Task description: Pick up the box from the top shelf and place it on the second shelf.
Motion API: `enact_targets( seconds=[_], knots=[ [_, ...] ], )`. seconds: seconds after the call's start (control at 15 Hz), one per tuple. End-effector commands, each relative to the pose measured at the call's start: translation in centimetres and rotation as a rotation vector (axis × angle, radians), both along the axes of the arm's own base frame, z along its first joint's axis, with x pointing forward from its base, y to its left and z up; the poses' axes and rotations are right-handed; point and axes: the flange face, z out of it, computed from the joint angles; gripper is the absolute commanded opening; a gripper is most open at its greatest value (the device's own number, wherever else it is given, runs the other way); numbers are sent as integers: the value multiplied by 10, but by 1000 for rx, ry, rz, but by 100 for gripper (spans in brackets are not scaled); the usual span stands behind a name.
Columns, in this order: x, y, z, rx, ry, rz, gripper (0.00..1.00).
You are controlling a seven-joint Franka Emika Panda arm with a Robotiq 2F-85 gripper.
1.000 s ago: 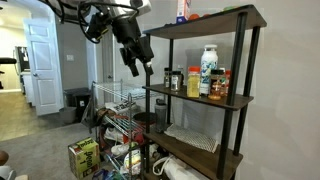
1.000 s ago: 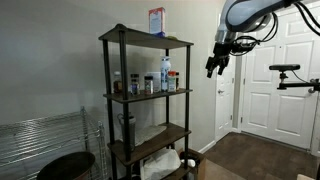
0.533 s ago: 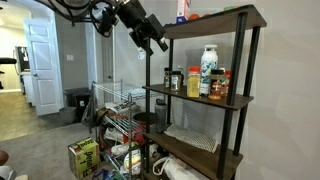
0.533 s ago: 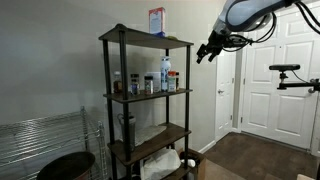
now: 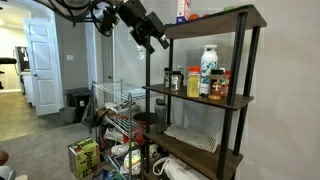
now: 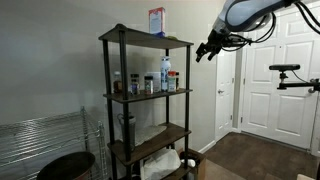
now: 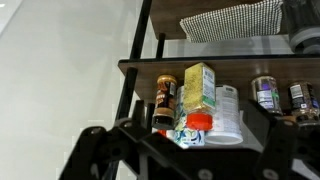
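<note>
The box [image 5: 183, 9], blue and white with red marks, stands upright on the top shelf [image 5: 215, 18] of the black-framed unit; it also shows in the exterior view from the opposite side [image 6: 157, 21] on the top shelf [image 6: 150, 41]. The second shelf [image 5: 200, 98] [image 6: 150, 96] holds jars and a bottle. My gripper [image 5: 158, 42] [image 6: 201, 53] hangs in the air beside the unit, just below top-shelf height, apart from the box. In the upside-down wrist view my gripper [image 7: 185, 150] is open and empty, facing the second shelf [image 7: 200, 68]; the box is not clear there.
Spice jars [image 5: 193, 82] and a tall white bottle [image 5: 208, 70] crowd the second shelf. A white mat [image 5: 190, 138] lies on the third board. A wire rack [image 5: 118, 110], a yellow-green box [image 5: 84, 157] and a dark bin [image 5: 76, 104] stand on the floor. White doors [image 6: 278, 80] are behind the arm.
Over the last second my gripper rose from second-shelf height to just below the top shelf and tilted toward the unit. It has held still for the last half second.
</note>
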Motion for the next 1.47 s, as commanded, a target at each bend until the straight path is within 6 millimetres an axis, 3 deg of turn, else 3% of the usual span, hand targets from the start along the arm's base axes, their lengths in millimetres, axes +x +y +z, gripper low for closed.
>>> enact_targets(
  seconds=[0.0, 0.27, 0.8, 1.4],
  knots=[
    [0, 0, 1, 0, 1, 0, 100],
    [13, 4, 15, 11, -40, 9, 100],
    [49, 12, 86, 32, -204, 51, 100],
    [90, 50, 161, 68, -344, 139, 100]
  ],
)
